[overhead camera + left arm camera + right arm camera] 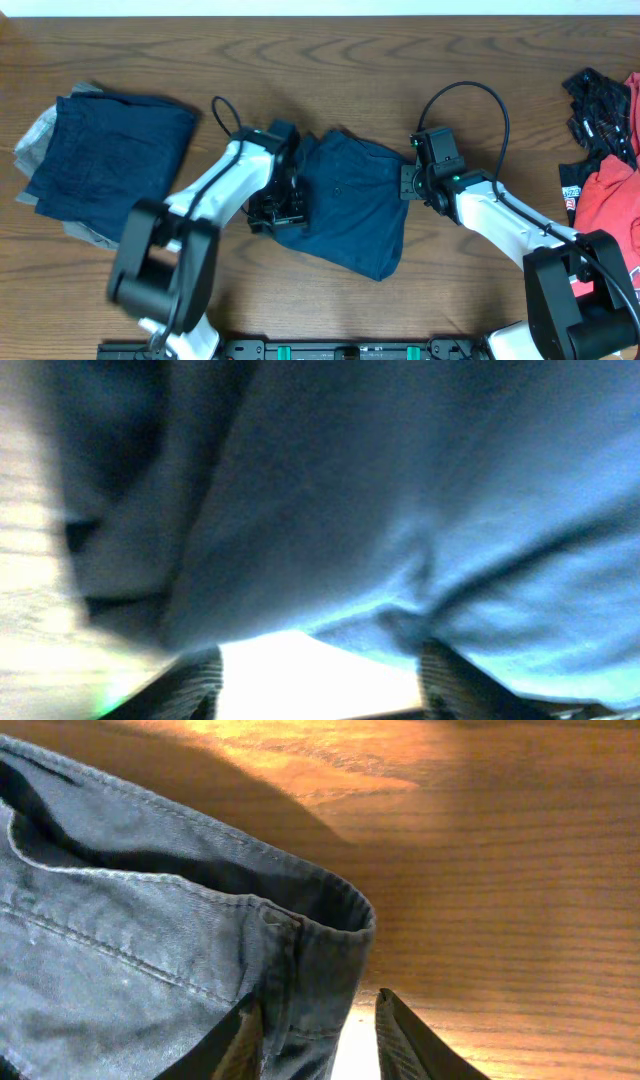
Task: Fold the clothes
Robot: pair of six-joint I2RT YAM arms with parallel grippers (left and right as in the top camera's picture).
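1. Right wrist view: the right tool is nearest, with both fingers at the bottom edge. They are partly spread, not pressed together.
2. The hemmed corner of the denim garment runs down into that gap and lies against the finger at frame left. The other finger is over bare tabletop. No pinch is visible, and the cloth looks slack in the gap.
3. Left wrist view is badly blurred. The left tool has its fingers spread wide at the bottom edge, with a bright strip between them.
4. Blue fabric fills nearly all of that frame just beyond the tips. I cannot tell whether the tips touch the cloth, and nothing is clamped between them.
5. Overhead: the denim garment lies rumpled mid-tabletop, wider at the top and tapering toward the near edge.
6. The left tool is at the garment's left edge, low on the cloth. The right tool is at its upper right corner.
7. Far left, well apart from the garment, a folded navy piece lies on top of a grey piece.
8. Far right edge: a loose heap of red and black clothes, unfolded and partly out of frame.
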